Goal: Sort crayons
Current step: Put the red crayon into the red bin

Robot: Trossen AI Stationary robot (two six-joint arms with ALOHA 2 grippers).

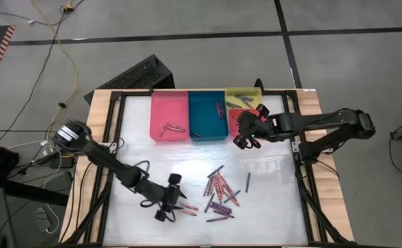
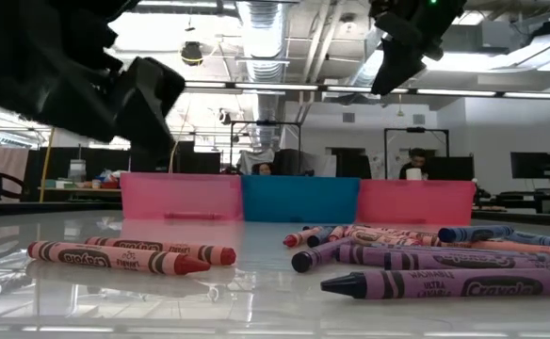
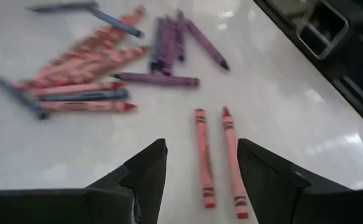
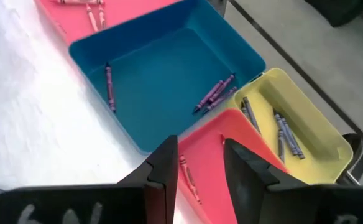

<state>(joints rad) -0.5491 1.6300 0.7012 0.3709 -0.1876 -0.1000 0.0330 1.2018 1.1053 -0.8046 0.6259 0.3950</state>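
left gripper (image 3: 197, 163): fingers apart, empty, above two red crayons (image 3: 217, 155) | right gripper (image 4: 198, 163): fingers parted, empty, over red tray (image 4: 243, 140)

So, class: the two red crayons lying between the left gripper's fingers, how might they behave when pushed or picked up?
The two red crayons are thin and round, so they probably roll on the glossy table. They look stiff and light. Side by side, both may get pinched.

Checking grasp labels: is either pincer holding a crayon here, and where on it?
Nothing is held. The left pincer stands open above two red crayons; the right pincer is open and empty over the red tray.
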